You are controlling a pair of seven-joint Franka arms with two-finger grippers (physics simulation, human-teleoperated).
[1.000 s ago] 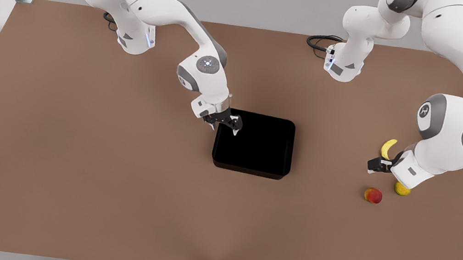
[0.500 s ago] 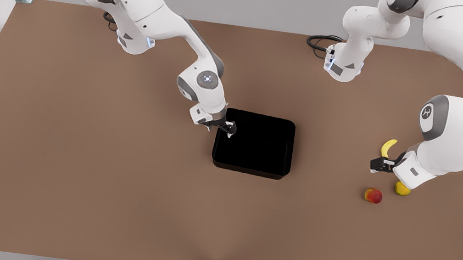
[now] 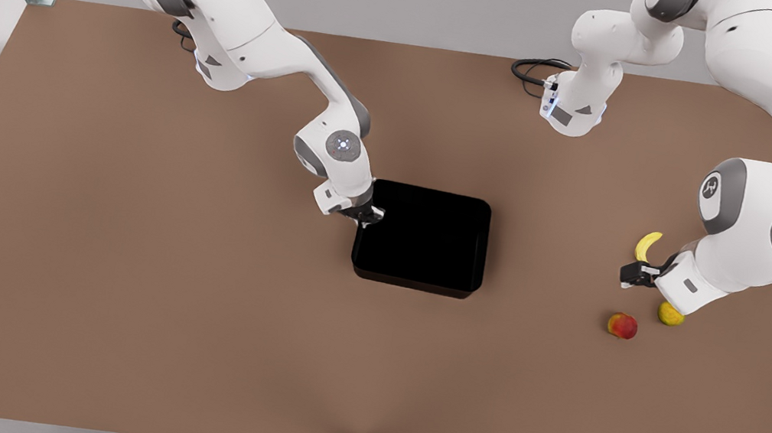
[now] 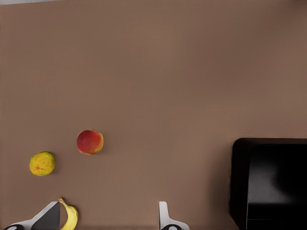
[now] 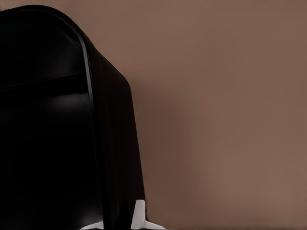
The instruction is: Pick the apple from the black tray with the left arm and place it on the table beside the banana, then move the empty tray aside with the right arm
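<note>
The apple [image 3: 622, 326] [image 4: 89, 142] lies on the table [image 3: 118, 244] at the front view's right, a short way in front of the banana [image 3: 647, 247] [image 4: 70, 215]. My left gripper [image 3: 634, 275] [image 4: 105, 218] hovers between them, open and holding nothing. The black tray [image 3: 414, 281] [image 4: 240, 182] [image 5: 112, 143] sits empty at the table's middle. My right gripper [image 3: 366, 217] [image 5: 117, 223] is down at the rim of the tray's side toward the front view's left, near the far corner. It is shut on the tray wall, with one finger on each side.
A round dull-yellow fruit [image 3: 670, 314] [image 4: 42, 163] rests right of the apple, partly under the left wrist. A black cable [image 3: 533, 69] lies by the far arm base. Bare brown tabletop spreads to the front view's left of the tray.
The right gripper came down onto the tray's rim and its fingers closed on it. The tray shifted slightly toward the front view's left. The left arm barely moved.
</note>
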